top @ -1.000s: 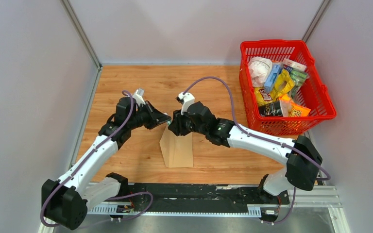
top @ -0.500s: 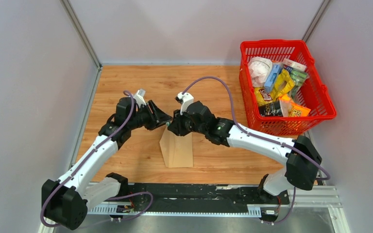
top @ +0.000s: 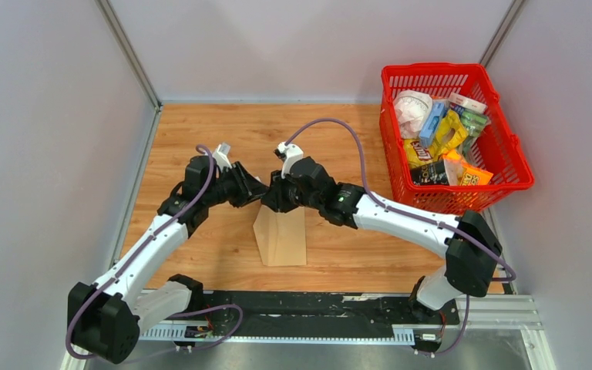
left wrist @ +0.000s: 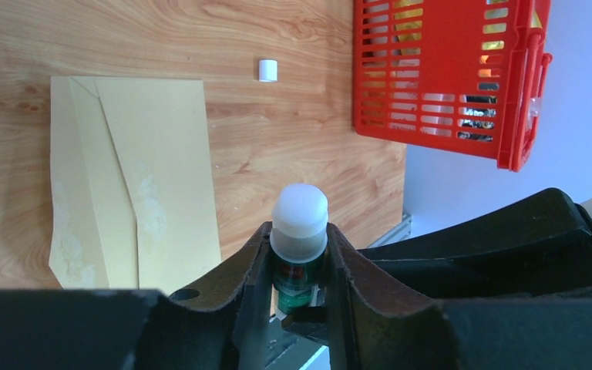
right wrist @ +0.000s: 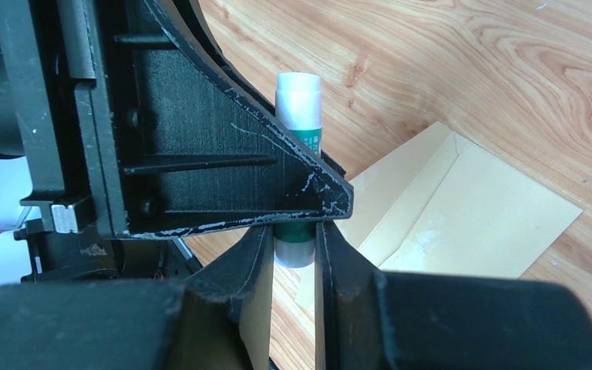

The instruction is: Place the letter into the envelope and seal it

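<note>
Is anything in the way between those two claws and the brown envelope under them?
Nothing visible lies on the envelope. The left gripper and right gripper both clasp a glue stick above it; a small white cap sits apart on the table.

We see a wooden surface (top: pixel 200 139). It is light brown with darker wavy lines in it. Three plain walls stand round it: a left wall (top: pixel 46 116), a back wall (top: pixel 308 46) and a right wall (top: pixel 578 100). They are pale grey with a bit of purple. A thin metal left post (top: pixel 127 50) runs up the far left corner. A right post (top: pixel 502 29) just like it runs up the far right corner. A black strip (top: pixel 316 302) lies along the near edge of the surface. Just beside it is a silver rail (top: pixel 501 312) with grooves. Below that we see a flat grey metal sheet (top: pixel 316 356). The light is soft and even, and the shadows are faint.
</note>
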Motion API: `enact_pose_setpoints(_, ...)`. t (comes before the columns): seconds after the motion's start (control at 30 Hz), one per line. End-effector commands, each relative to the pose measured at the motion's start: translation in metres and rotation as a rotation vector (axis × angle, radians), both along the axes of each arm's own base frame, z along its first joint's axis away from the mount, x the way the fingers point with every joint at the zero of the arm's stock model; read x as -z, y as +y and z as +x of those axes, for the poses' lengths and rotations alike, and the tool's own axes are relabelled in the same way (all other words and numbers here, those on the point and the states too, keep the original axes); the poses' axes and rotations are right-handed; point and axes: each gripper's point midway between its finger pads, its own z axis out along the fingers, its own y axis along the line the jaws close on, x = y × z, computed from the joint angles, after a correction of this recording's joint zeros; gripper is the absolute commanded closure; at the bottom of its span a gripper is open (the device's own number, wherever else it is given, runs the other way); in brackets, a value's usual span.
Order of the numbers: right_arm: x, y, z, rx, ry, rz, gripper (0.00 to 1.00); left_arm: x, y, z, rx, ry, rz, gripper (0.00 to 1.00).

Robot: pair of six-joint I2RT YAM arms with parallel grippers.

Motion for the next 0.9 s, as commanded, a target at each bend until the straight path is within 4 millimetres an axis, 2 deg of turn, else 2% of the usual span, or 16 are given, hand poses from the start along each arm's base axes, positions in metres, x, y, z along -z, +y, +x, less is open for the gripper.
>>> enact_pose_setpoints(0.0, -0.019, 0.015, -0.001, 0.000, 0.005, 0.058, 1.00, -0.003, -0.002, 0.002, 0.007, -0.022, -0.005, 0.69)
enact_pose_setpoints(0.1, -0.019, 0.016, -0.005, -0.009, 0.008, 0.055, 0.98, 0.001, -0.002, 0.003, 0.009, -0.012, -0.001, 0.80)
enact_pose_setpoints(0.13, -0.019, 0.016, -0.005, -0.010, 0.009, 0.055, 0.92, 0.004, -0.002, 0.002, 0.008, -0.005, 0.003, 0.90)
enact_pose_setpoints(0.17, -0.019, 0.014, -0.005, -0.004, 0.009, 0.052, 0.81, 0.004, -0.001, 0.003, 0.003, -0.007, 0.007, 1.00)
enact_pose_setpoints(0.23, -0.013, 0.005, -0.005, 0.017, 0.015, 0.017, 0.58, 0.001, 0.004, 0.006, -0.021, -0.019, 0.028, 1.00)
enact_pose_setpoints(0.27, -0.012, -0.006, 0.002, 0.073, 0.002, -0.006, 0.49, 0.008, 0.009, 0.002, -0.024, -0.006, 0.074, 1.00)
enact_pose_setpoints(0.3, -0.009, -0.018, 0.004, 0.105, 0.012, -0.029, 0.45, 0.003, 0.018, 0.007, -0.069, -0.023, 0.113, 1.00)
enact_pose_setpoints(0.33, -0.002, -0.031, 0.006, 0.137, 0.032, -0.049, 0.44, 0.012, 0.025, 0.002, -0.075, 0.001, 0.166, 1.00)
enact_pose_setpoints(0.4, 0.015, -0.057, 0.012, 0.207, 0.092, -0.082, 0.46, 0.016, 0.047, 0.006, -0.161, -0.007, 0.264, 1.00)
enact_pose_setpoints(0.43, 0.026, -0.069, 0.014, 0.236, 0.130, -0.106, 0.51, 0.016, 0.053, 0.003, -0.180, -0.007, 0.287, 1.00)
enact_pose_setpoints(0.47, 0.037, -0.077, 0.014, 0.250, 0.156, -0.132, 0.55, 0.023, 0.066, 0.003, -0.226, 0.003, 0.343, 1.00)
enact_pose_setpoints(0.53, 0.062, -0.091, 0.010, 0.274, 0.202, -0.205, 0.65, 0.036, 0.079, -0.003, -0.266, 0.032, 0.391, 1.00)
enact_pose_setpoints(0.63, 0.090, -0.098, 0.001, 0.260, 0.261, -0.288, 0.77, 0.061, 0.097, -0.008, -0.330, 0.073, 0.458, 1.00)
enact_pose_setpoints(0.77, 0.120, -0.095, -0.005, 0.230, 0.321, -0.344, 0.88, 0.095, 0.101, -0.018, -0.320, 0.152, 0.478, 1.00)
enact_pose_setpoints(0.87, 0.134, -0.090, -0.005, 0.214, 0.346, -0.363, 0.96, 0.115, 0.105, -0.025, -0.305, 0.186, 0.517, 1.00)
